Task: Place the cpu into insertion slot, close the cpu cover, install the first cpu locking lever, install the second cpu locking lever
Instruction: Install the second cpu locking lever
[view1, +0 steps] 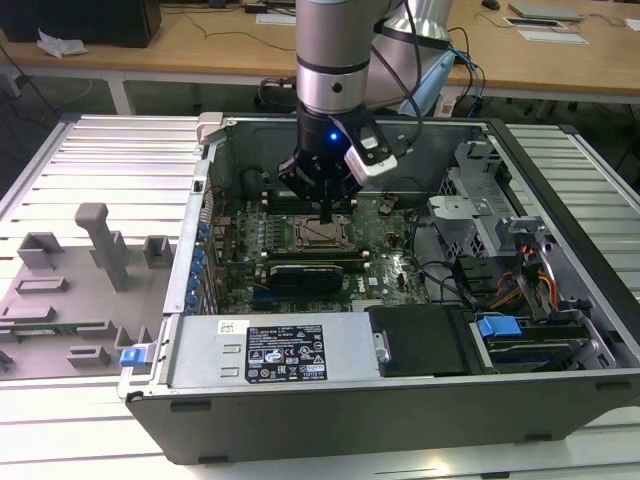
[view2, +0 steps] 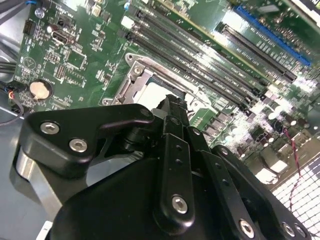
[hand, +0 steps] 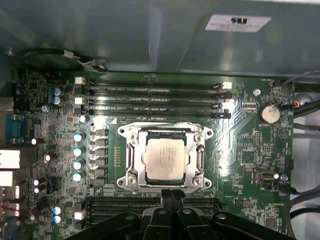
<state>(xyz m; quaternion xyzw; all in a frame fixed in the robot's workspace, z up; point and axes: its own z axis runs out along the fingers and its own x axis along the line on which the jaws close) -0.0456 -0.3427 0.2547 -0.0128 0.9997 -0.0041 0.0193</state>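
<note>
Checking socket: cpu (hand: 166, 158) seated in slot (hand: 131, 165), cover (hand: 165, 133) looks down. Gripper (hand: 172, 192) beside its edge, jaws pressed together, empty. You're at lever step; needs precise hook.

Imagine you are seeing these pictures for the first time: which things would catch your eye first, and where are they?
First the grey robot arm reaching down into the open computer case, its gripper just above the green motherboard. In the first wrist view, the silvery cpu sits in the insertion slot mid-board, framed by the metal cpu cover. The gripper's black fingers meet at the socket's edge.
</note>
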